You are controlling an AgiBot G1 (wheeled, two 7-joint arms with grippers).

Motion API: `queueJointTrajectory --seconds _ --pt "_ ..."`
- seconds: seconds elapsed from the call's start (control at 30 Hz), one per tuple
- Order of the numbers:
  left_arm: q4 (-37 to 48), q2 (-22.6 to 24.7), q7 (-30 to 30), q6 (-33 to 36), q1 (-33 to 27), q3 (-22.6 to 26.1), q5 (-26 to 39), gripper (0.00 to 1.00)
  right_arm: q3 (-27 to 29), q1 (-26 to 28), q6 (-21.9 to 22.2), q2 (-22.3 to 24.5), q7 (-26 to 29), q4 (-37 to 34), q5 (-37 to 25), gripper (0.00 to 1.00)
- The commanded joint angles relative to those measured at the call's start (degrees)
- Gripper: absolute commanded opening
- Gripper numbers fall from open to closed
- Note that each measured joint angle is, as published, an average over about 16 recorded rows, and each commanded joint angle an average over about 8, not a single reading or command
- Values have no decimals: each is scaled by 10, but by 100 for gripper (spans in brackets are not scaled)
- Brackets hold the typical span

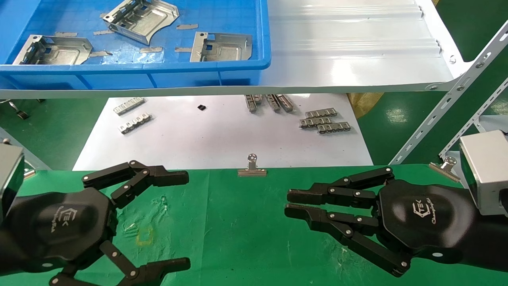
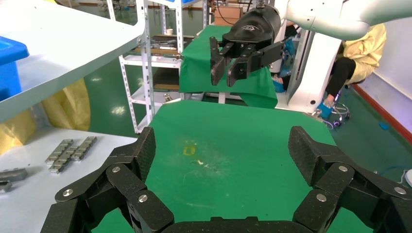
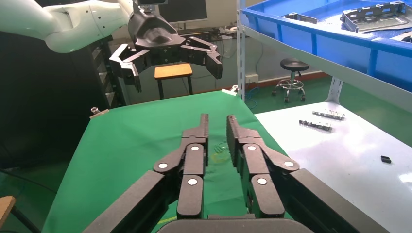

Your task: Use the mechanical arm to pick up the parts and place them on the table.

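Three silvery stamped parts lie in a blue bin (image 1: pixel 222 67) on the white shelf: one at the back (image 1: pixel 141 18), one at the left (image 1: pixel 53 49), one at the right (image 1: pixel 222 45). My left gripper (image 1: pixel 187 220) hovers over the left of the green table (image 1: pixel 238 230), open wide and empty; it also shows in the left wrist view (image 2: pixel 223 150). My right gripper (image 1: pixel 287 203) hovers over the table's right side, its fingers almost together with a narrow gap, holding nothing; it also shows in the right wrist view (image 3: pixel 216 119). Both grippers are well short of the bin.
Small toothed metal strips (image 1: pixel 323 121) lie on the white sheet (image 1: pixel 222 143) beyond the table. Binder clips (image 1: pixel 252 167) (image 1: pixel 446 165) sit on the table's far edge. The shelf (image 1: pixel 349 59) overhangs the sheet. Slotted angle struts (image 1: pixel 448 103) slant at the right. A yellow square mark (image 1: pixel 145 236) is on the cloth.
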Motion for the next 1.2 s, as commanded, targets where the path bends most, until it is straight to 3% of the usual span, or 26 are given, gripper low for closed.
queueJointTrajectory --seconds 0.03,0.2,0.33,0.5,0.7,0.73,0.9,0.97,1.0,1.17,1.2 --pt "0 0 0 0 0 0 0 100 0 0 0 0 0 0 0 0" --pt "-1 -1 1 -2 -6 -2 1 100 0 0 0 0 0 0 0 0" --pt "10 5 -5 -17 -49 -5 13 100 0 0 0 0 0 0 0 0" --pt "81 49 -21 -47 -168 11 61 100 0 0 0 0 0 0 0 0" --pt "264 138 -6 -89 -329 53 153 100 0 0 0 0 0 0 0 3" --pt "300 154 1 -105 -354 60 171 100 0 0 0 0 0 0 0 10" --pt "467 227 42 -222 -453 89 253 99 0 0 0 0 0 0 0 73" --pt "521 252 57 -273 -483 99 279 80 0 0 0 0 0 0 0 95" --pt "544 262 63 -295 -495 103 289 68 0 0 0 0 0 0 0 100" --pt "639 302 81 -378 -539 125 334 6 0 0 0 0 0 0 0 100" --pt "654 307 82 -389 -544 129 340 0 0 0 0 0 0 0 0 100"
